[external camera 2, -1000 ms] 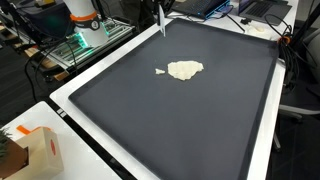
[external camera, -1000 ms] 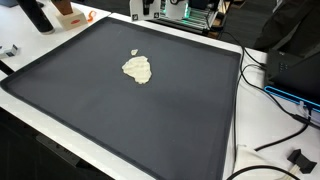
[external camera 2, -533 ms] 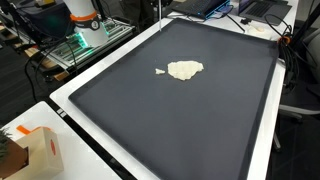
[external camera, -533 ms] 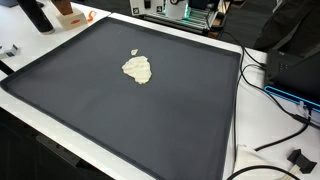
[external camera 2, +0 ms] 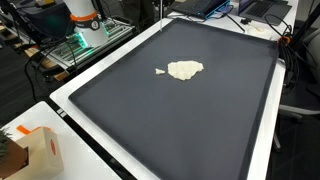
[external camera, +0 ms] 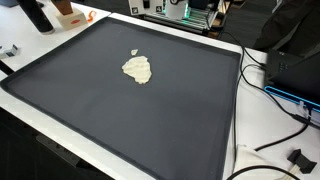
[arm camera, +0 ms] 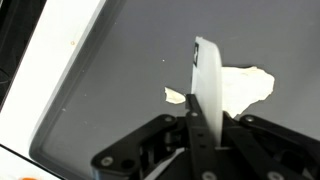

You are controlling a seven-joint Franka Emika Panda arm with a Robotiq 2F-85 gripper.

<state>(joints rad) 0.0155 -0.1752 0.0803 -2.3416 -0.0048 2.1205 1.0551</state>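
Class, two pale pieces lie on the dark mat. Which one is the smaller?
The crumb, beside the broad flat lump. In the wrist view it shows left of the white blade that the end effector grips.

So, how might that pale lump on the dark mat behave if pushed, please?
The pale lump lies flat with ragged edges, so probably soft and light; it should slide or smear, not roll. The gripper's upright white strip looks stiffer.

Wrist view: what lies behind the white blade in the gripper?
Behind the white blade clamped in the gripper lies a cream lump on the dark mat. A small scrap shows beside it. The blade covers the strip between, so whether they join cannot be seen here.
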